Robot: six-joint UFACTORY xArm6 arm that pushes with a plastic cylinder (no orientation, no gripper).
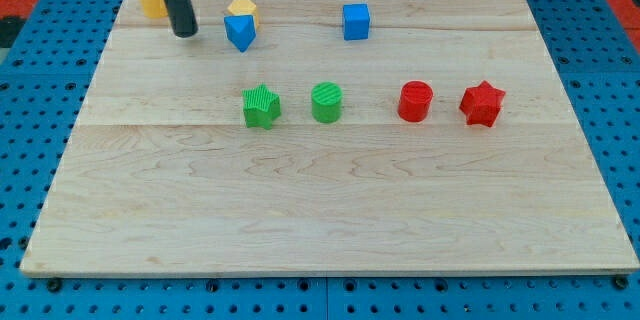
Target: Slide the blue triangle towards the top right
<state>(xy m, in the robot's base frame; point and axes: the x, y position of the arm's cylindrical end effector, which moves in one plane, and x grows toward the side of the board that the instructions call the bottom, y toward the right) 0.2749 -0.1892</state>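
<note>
Now, tip: my tip (185, 34) rests on the board in the upper left of the frame, just left of the blue triangle, with a small gap showing between them.
Gripper state: none to report; the arm ends in a plain dark rod.
Blue triangle: the blue triangle (238, 32) sits in the upper left area, touching the lower edge of a yellow block (242, 8) just above it.
Other yellow block: a second yellow block (152, 0) lies near the top left corner, partly hidden behind the rod.
Blue cube: a blue cube (356, 21) sits at upper centre.
Middle row, left to right: green star (261, 106), green cylinder (326, 102), red cylinder (415, 101), red star (482, 103).
Surface: a pale wooden board (320, 210).
</note>
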